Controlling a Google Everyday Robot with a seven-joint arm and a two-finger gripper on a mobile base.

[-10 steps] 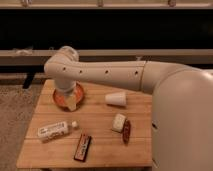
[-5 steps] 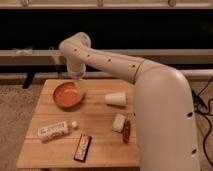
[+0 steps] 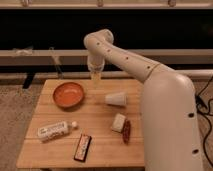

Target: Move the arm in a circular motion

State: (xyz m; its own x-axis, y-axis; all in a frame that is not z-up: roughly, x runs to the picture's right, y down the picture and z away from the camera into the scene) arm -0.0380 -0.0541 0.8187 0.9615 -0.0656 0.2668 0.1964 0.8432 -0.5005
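My large white glossy arm (image 3: 150,75) reaches from the lower right up and left over the wooden table (image 3: 100,125). Its elbow joint (image 3: 99,42) sits high above the table's back edge. From there a short segment points down to a narrow pale tip, the gripper (image 3: 95,80). The gripper hangs above the table's back middle, just right of the orange bowl (image 3: 69,94) and left of the white cup (image 3: 116,99). It holds nothing that I can see.
On the table lie a white bottle (image 3: 54,130) at the front left, a dark snack bar (image 3: 83,147) at the front, and a white block (image 3: 118,122) with a brown item (image 3: 127,132) beside it. A dark window wall and pale ledge (image 3: 40,55) run behind.
The arm has swung right: the elbow moved from over the bowl to the table's back middle, and the gripper tip now hangs right of the bowl.
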